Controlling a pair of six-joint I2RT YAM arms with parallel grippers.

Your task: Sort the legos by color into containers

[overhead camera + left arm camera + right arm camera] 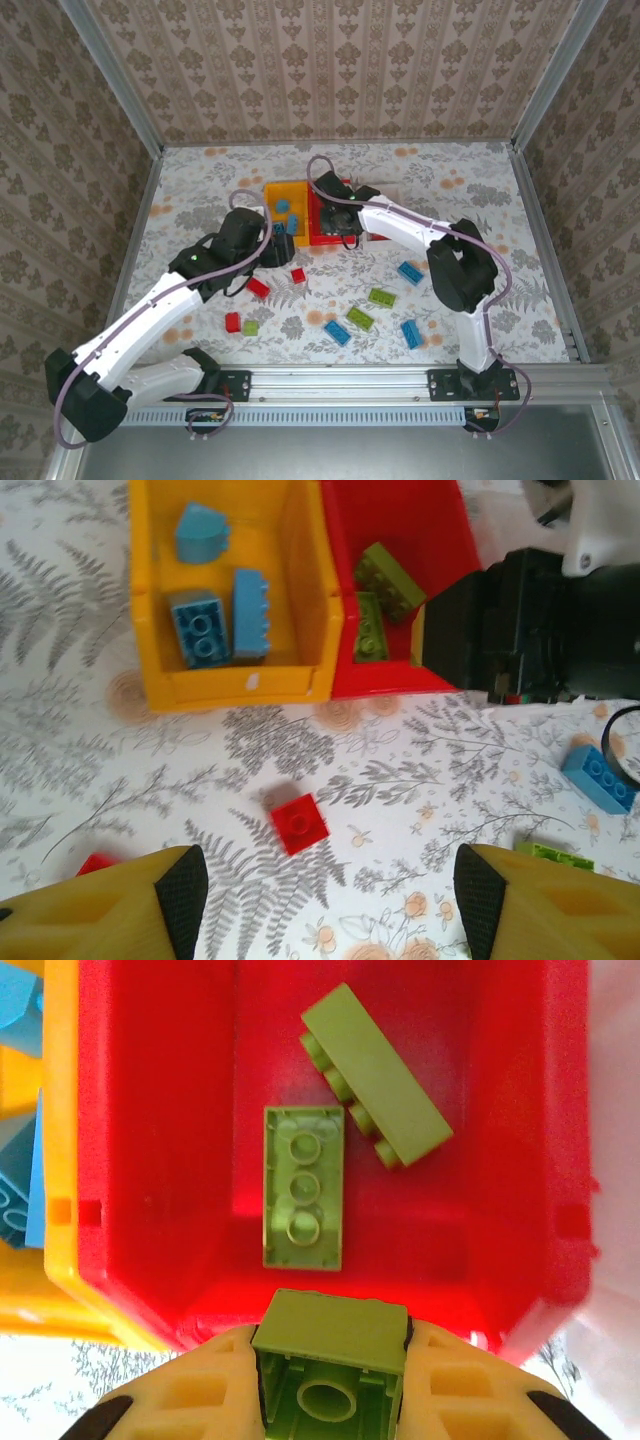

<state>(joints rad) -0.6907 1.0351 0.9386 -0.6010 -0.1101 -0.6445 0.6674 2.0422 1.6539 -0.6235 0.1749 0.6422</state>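
Note:
My right gripper point(332, 1360) is shut on a lime green lego point(330, 1345) and hovers over the near rim of the red container point(150, 1160). Two more green legos point(303, 1188) point(375, 1075) lie inside that container. To its left, the yellow-orange container point(150, 600) holds three blue legos point(201, 630). My left gripper point(328, 900) is open well above the table. A small red lego point(298, 823) lies on the table ahead of its fingertips, apart from them. From above, the left gripper point(275, 250) sits just in front of the yellow container point(270, 190).
Loose legos lie across the near table: red ones point(258, 288) point(232, 322), green ones point(360, 318) point(381, 296) and blue ones point(410, 272) point(337, 332). A pale container point(392, 190) stands right of the red one. Metal rails edge the table.

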